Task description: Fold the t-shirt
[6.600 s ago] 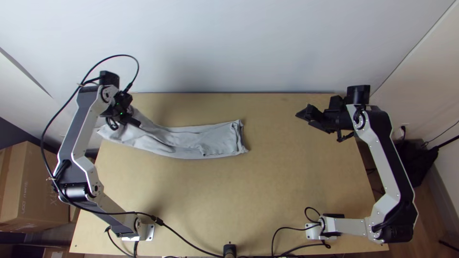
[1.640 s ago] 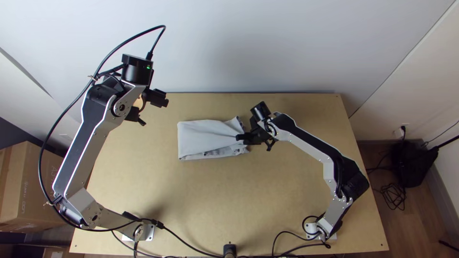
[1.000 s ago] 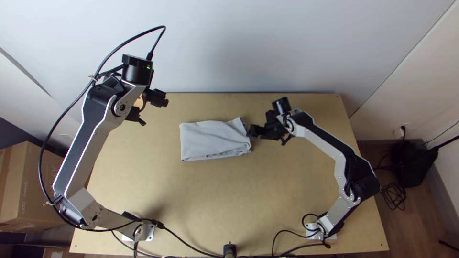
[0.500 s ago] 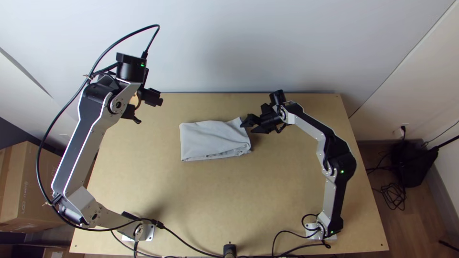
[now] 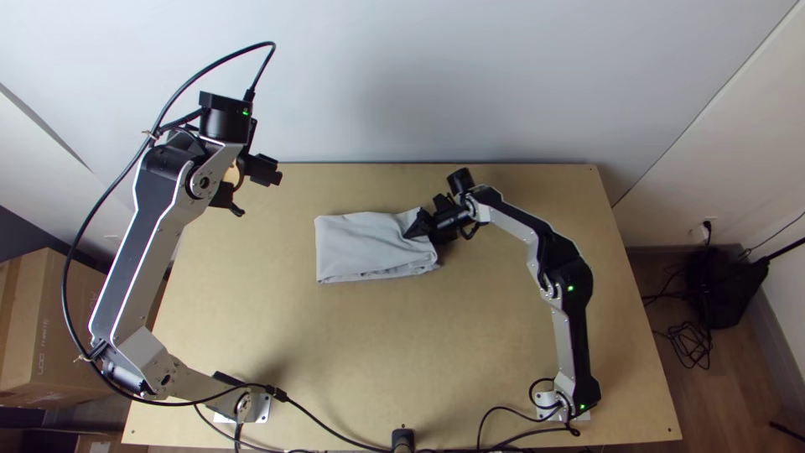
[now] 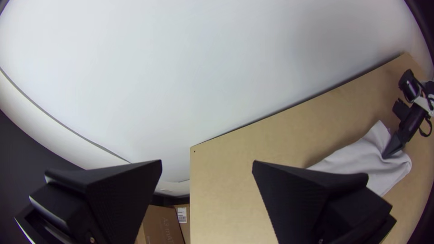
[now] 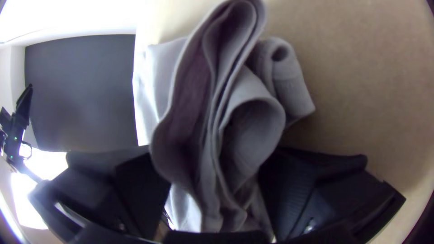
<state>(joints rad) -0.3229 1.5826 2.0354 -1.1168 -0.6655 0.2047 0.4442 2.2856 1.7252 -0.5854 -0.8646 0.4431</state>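
The light grey t-shirt lies folded into a compact rectangle in the middle of the table's far half. At its right end stands my right gripper, open, its fingers on either side of the layers. Up and to the left of the shirt, my left gripper hangs open over the table's far left corner. The left wrist view has the left gripper with nothing between its fingers, and the shirt off to one side. In the right wrist view, loose folds of the shirt lie between the spread fingers of the right gripper.
The wooden table has bare surface in front of the shirt and to its right. A white wall rises behind the far edge. Black cables run along the near edge. Cardboard boxes stand beyond the left side.
The shirt's left part, formerly at my left gripper, has been folded rightward; that gripper has moved clear. My right gripper came to the right end, backed off, opened and returned to the edge.
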